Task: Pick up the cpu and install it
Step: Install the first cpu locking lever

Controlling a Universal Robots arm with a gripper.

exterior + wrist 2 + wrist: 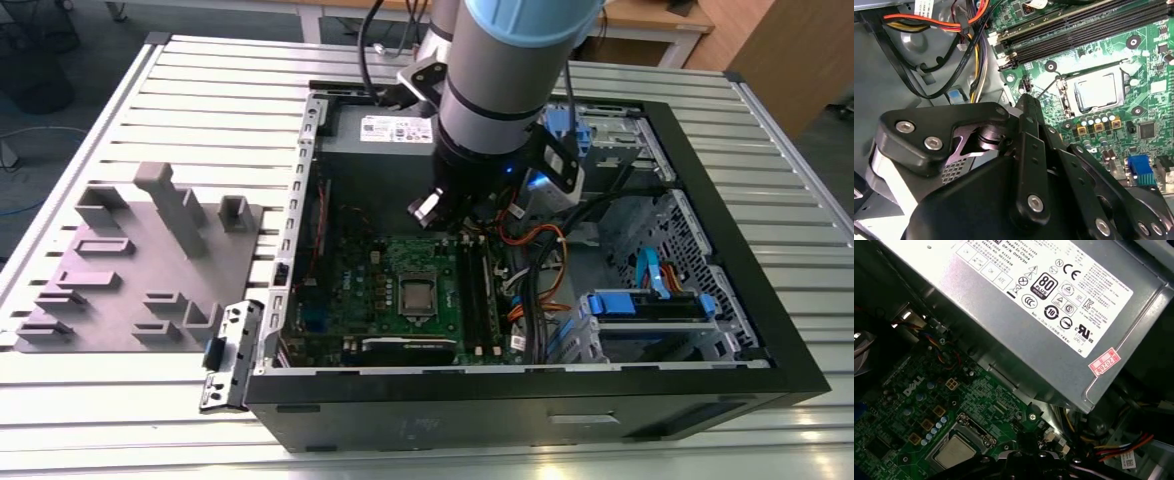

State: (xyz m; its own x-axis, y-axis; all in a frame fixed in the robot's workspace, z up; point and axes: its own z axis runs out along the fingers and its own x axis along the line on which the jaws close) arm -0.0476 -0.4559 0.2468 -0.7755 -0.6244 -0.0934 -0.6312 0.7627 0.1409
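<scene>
Inside the open case (747, 330), cpu (1096, 94) lies flat in its socket, seemingly square-on; claw shut and empty.

light even and bright from overhead, daylight-white. exterior view: small glare spots on the slatted metal table (134, 410) along the 6 o'clock edge; case interior (400, 290) dimmer, shadowed under the arm (514, 70). second wrist view: black gripper (1026, 100) close to the lens, soft and out of focus from 6 to 9 o'clock; cpu (1096, 94) shows a pale sheen. first wrist view: power supply (1054, 300) label sharp, slightly washed toward 12 o'clock; 3 o'clock corner dark.
</scene>
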